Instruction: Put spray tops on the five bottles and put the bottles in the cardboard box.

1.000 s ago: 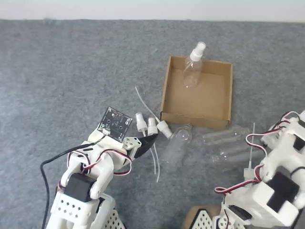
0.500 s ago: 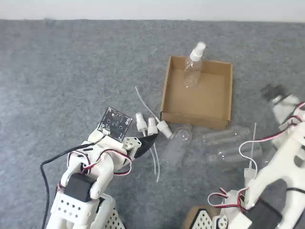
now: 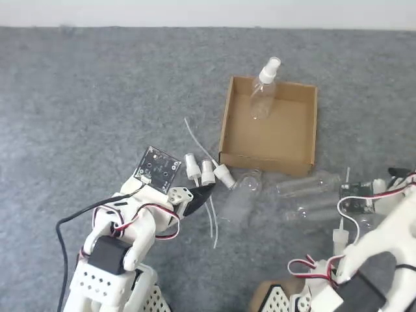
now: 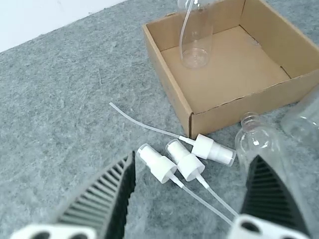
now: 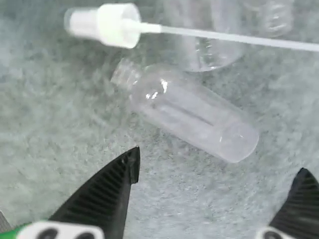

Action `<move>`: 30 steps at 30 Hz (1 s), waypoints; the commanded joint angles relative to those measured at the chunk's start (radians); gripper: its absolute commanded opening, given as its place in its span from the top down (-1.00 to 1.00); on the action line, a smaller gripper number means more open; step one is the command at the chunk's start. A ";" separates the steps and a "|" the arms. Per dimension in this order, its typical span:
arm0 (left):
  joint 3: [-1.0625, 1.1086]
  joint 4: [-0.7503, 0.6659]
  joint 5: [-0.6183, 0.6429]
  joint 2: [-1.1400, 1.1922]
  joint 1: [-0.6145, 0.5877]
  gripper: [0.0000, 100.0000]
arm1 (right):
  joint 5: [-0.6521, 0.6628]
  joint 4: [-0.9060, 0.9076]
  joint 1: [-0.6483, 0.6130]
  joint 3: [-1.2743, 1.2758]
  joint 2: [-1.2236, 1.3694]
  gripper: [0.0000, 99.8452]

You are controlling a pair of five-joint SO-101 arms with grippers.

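Below right jaws, released, clear bottle (image 5: 192,117) — left jaws released, boxed bottle (image 4: 195,37) cropped

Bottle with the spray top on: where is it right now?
In the high view, the spray-topped bottle stands upright inside the cardboard box, near its far wall, left of centre.

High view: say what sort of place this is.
Likely a robotics test bench: a grey felt mat, a left arm and a right arm with bare wiring, and a cardboard box with loose bottles beside it.
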 commanded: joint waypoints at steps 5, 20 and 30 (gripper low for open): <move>-0.012 -0.023 -0.006 -0.018 0.002 0.33 | 0.110 -0.229 0.036 0.078 0.082 0.20; -0.012 -0.023 -0.006 -0.018 0.002 0.33 | -0.124 -0.418 0.001 0.140 0.289 0.33; -0.012 -0.023 -0.006 -0.018 0.002 0.33 | -0.462 -0.412 0.041 0.140 0.288 0.70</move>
